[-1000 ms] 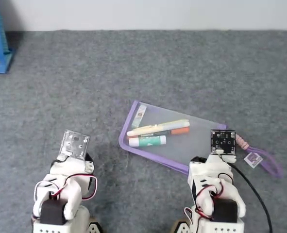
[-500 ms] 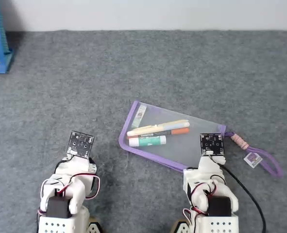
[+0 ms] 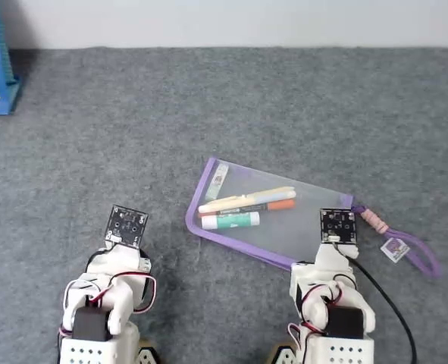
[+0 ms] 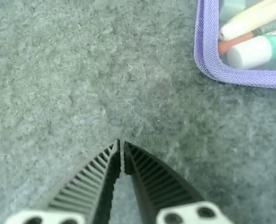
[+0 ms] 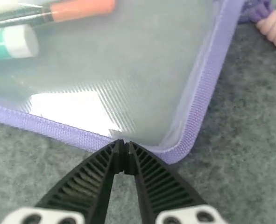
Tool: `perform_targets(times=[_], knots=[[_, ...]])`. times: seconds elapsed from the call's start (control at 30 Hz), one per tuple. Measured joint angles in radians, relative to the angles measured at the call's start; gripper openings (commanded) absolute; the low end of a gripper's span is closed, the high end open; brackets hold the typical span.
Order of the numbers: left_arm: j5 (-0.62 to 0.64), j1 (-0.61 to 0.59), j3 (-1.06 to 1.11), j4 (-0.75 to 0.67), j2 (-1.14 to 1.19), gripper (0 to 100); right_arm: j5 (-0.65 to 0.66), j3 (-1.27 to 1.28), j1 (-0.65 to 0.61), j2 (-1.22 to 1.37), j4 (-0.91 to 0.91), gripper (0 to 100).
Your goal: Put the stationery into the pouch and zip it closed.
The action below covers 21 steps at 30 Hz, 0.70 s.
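The clear, purple-edged pouch (image 3: 303,226) lies flat with pens (image 3: 246,203) inside, while the left gripper (image 4: 120,150) and right gripper (image 5: 124,150) are each pressed together.

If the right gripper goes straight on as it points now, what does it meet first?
Probably the pouch: the right gripper, shut, points at its purple near edge, though height is unclear.

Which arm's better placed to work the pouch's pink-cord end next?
Right, probably. The right gripper, shut, sits by the pouch's near corner at the pink-cord end; the left gripper, also shut, is over carpet off the opposite end.
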Motion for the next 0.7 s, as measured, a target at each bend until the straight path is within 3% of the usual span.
perform_targets(times=[0.7], knots=[[0.0,0.0,0.0,0.003,0.0,1,0.0,0.0,0.015,0.0,0.0,0.9]])
